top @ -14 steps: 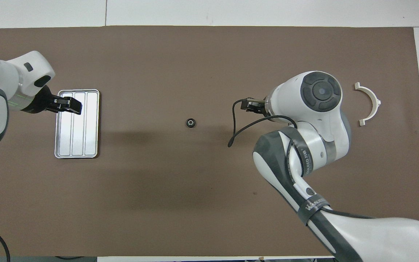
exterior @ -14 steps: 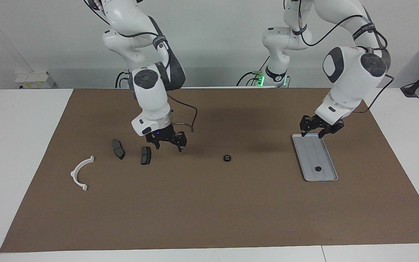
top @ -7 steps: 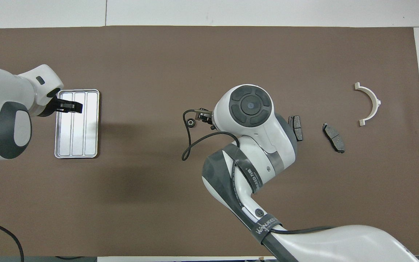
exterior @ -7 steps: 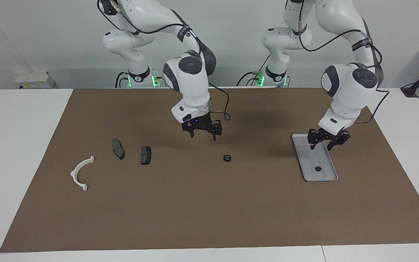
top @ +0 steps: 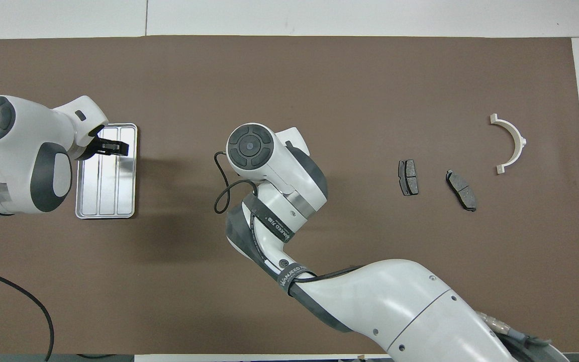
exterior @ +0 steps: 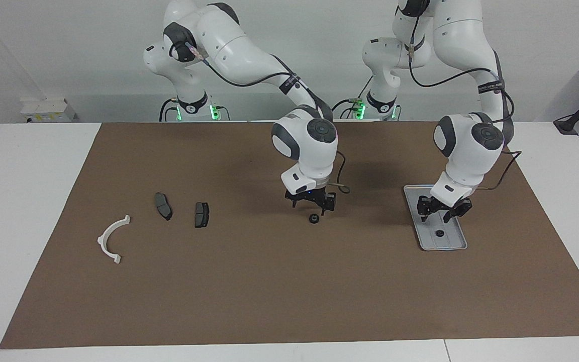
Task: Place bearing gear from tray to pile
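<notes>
Facing view, pickup step: right gripper [exterior: 310,202] wide, empty, bearing gear [exterior: 313,218] just beneath on the mat [exterior: 269,281]; left gripper [exterior: 439,213] part-open over tray [exterior: 426,240], second gear [exterior: 439,233] below; next lower, close, carry to pile [exterior: 201,214].

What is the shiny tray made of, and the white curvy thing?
The tray looks like metal, probably aluminium: it is silvery, a bit shiny, with pressed ridges along it. The white half-ring looks like plastic: plain matte white with moulded square ends. That is a guess from the look alone.
</notes>
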Tool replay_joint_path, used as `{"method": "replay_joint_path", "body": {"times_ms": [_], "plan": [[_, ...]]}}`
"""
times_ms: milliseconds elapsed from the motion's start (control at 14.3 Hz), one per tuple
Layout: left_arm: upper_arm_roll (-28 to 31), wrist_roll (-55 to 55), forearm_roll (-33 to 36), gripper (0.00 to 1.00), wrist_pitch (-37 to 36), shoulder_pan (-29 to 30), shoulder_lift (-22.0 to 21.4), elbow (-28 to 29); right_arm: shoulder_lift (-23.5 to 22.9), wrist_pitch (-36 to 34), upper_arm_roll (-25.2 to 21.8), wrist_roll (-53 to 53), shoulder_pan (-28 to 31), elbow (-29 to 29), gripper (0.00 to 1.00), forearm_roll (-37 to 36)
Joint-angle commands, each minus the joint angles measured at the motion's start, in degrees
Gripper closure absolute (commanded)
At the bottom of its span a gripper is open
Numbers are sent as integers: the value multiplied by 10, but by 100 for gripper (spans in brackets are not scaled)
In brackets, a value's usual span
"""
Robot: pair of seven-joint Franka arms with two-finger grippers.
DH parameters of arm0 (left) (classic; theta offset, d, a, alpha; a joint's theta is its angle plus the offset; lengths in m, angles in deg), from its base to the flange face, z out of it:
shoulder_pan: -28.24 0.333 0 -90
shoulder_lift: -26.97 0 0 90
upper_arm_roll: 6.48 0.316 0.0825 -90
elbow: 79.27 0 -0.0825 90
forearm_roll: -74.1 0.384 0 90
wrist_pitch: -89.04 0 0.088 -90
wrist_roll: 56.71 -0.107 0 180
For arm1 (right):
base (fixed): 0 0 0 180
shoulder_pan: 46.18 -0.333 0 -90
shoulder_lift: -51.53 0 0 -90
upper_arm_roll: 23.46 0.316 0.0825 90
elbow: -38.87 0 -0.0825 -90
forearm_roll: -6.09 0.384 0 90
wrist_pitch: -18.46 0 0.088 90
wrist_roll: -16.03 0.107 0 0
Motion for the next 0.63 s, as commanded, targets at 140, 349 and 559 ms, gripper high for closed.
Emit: {"method": "replay_joint_path", "body": {"times_ms": [140,349,559], "plan": [[-3,-19,13,32,55,21,29,2,-61,-28,1,10,-15,96,0,-13],[-4,-25,13,32,63,28,37,1,-71,-14,2,9,-9,93,0,-14],[-4,-25,13,32,68,26,42,3,-78,-6,2,9,-8,91,0,-10]]}}
